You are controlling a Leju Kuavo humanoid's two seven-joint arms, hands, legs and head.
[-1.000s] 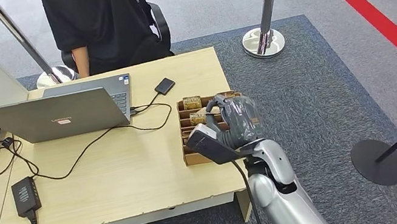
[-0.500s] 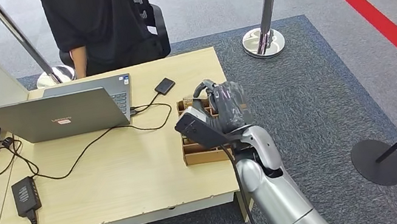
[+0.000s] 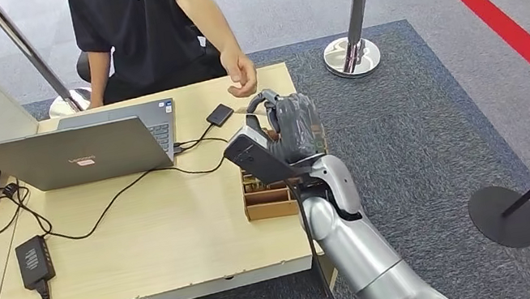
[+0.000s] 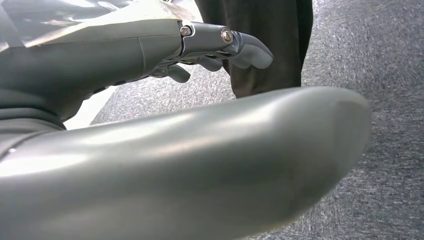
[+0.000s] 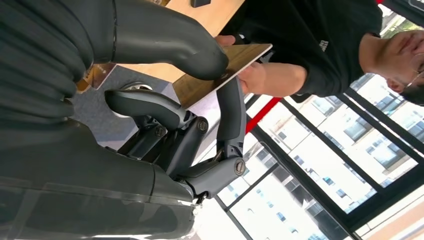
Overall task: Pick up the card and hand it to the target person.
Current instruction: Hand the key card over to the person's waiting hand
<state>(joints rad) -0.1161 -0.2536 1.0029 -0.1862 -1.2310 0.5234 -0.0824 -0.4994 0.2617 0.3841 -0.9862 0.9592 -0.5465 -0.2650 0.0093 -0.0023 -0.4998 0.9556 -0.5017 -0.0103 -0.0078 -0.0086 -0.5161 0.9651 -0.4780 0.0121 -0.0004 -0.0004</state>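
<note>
Right of centre in the head view, above the desk, the right robot hand pinches a thin, stiff, probably light and slick card by one end, its free end just short of the person's hand, best taken there.

Thin wood-toned card pinched in right robot hand, person's hand reaching for it.

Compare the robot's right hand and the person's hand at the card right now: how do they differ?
The right hand is grey and comes up from the robot's side; the person's hand is bare, reaching over the desk. The right hand pinches the card between thumb and finger; the person's hand is still short of its far end. Only the right hand touches the card.
</note>
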